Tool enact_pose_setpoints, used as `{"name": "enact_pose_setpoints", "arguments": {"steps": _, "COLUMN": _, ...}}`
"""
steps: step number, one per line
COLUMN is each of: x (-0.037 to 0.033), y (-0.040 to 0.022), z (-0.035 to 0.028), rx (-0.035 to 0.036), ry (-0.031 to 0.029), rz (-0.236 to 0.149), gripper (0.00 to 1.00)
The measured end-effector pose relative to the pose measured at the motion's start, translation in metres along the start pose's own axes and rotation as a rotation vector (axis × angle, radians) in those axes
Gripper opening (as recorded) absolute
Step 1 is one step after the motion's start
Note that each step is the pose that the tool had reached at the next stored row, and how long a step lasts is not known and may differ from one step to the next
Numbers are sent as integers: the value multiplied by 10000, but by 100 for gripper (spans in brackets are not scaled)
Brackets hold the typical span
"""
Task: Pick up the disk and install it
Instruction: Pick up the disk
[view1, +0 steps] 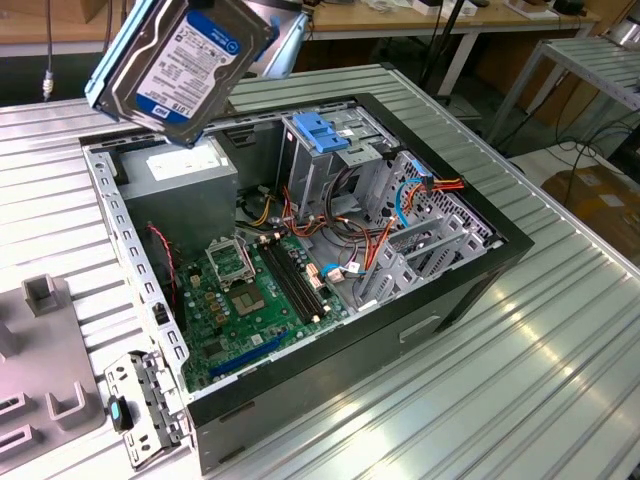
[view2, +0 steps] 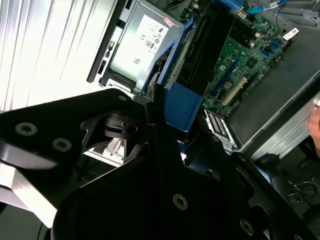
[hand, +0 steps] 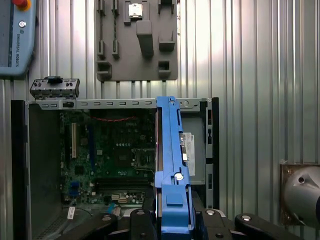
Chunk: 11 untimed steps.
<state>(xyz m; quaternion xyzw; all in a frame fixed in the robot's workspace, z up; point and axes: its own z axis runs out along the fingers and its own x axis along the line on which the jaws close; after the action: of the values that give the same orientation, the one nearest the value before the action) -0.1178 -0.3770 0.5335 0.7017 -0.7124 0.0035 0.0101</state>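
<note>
Open computer case (view1: 300, 400) lying on its side on a ribbed metal table (view1: 520, 380). Contents: green motherboard (view1: 250, 290) on the floor of the case; grey power-supply box (view1: 180, 185) in the far corner at the exterior view's left; metal drive cage topped by a light-blue latch plate (view1: 320, 130) beside it; a tangle of orange, red and blue cables (view1: 400, 200) between cage and board. On the table outside the case: a grey fixture tray (view1: 40, 350) and a small metal bracket (view1: 145, 405). The arm is poised above the case, its gripper (hand: 172, 217) looking down into the opening, black fingers (hand: 147, 220) clamped on either side of the disk (view1: 180, 65). The disk hangs in the air above the power-supply box, clear of the case, blue rails along its sides. Its long axis slopes steeply down from the gripper toward the case; the label face is turned to the exterior camera, and the first wrist view sees it edge-on.
</note>
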Motion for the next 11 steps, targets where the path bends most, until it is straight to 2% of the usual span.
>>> {"name": "enact_pose_setpoints", "arguments": {"steps": 3, "x": -2, "y": -114, "z": -1, "rx": -4, "ry": 0, "rz": 0, "gripper": 37}}
{"name": "enact_pose_setpoints", "arguments": {"steps": 4, "x": -3, "y": -183, "z": -2, "rx": -7, "ry": 0, "rz": 1, "gripper": 37}}
{"name": "enact_pose_setpoints", "arguments": {"steps": 5, "x": -3, "y": -207, "z": -2, "rx": -8, "ry": 0, "rz": 1, "gripper": 37}}
{"name": "enact_pose_setpoints", "arguments": {"steps": 7, "x": -3, "y": -240, "z": -3, "rx": -8, "ry": 1, "rz": 0, "gripper": 37}}
{"name": "enact_pose_setpoints", "arguments": {"steps": 11, "x": -4, "y": -243, "z": -2, "rx": -8, "ry": 0, "rz": 1, "gripper": 37}}
